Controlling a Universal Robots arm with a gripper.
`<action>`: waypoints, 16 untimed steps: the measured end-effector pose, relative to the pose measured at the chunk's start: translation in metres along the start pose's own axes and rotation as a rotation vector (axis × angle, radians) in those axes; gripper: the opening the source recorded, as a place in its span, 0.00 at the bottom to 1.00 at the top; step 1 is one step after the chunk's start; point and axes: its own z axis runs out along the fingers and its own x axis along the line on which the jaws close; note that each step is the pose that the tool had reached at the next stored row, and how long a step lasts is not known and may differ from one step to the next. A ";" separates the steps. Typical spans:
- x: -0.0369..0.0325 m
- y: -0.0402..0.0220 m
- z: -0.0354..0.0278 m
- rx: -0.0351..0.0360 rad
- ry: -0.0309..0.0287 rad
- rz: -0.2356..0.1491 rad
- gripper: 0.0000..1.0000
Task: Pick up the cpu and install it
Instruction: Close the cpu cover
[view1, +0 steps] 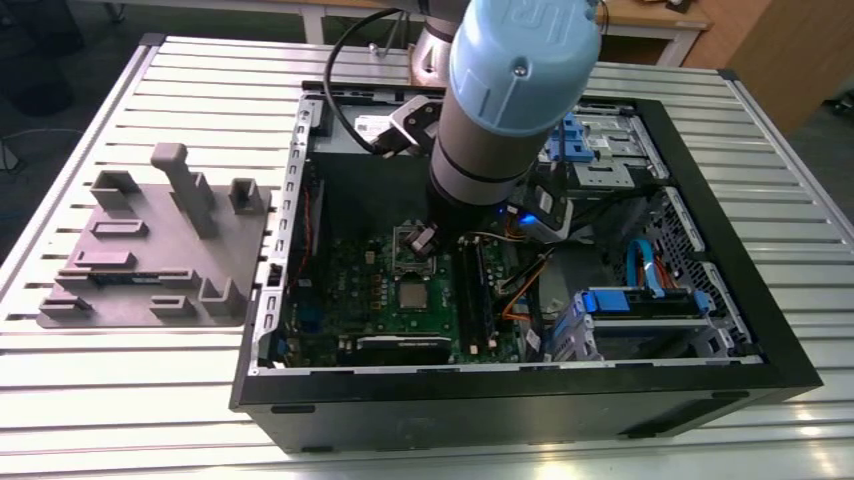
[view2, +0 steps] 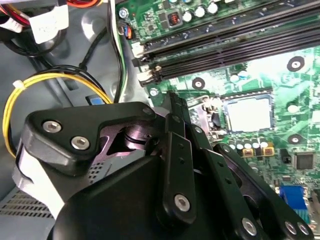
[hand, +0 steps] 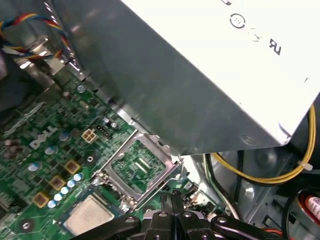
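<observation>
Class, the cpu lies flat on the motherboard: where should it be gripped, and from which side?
Probably by two opposite edges of the cpu, from straight above: it lies flat, top face up, a thin square, so only its rim offers grip.

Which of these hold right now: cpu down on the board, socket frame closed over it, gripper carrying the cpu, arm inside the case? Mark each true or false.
1. The cpu lies flat on the motherboard. True.
2. The socket frame is folded flat over the cpu. False: it stands tilted open beside the cpu, which is uncovered.
3. The gripper carries the cpu. False: it is shut with no chip in it, close to the frame's edge, and the cpu lies apart from it.
4. The arm reaches down inside the computer case. True.
</observation>
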 end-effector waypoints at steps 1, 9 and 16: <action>-0.0008 0.0003 0.0008 -0.0001 -0.0001 0.000 0.10; -0.0067 0.0010 0.0049 -0.0370 -0.0320 0.000 0.10; -0.0092 0.0021 0.0070 -0.0406 -0.0350 0.000 0.10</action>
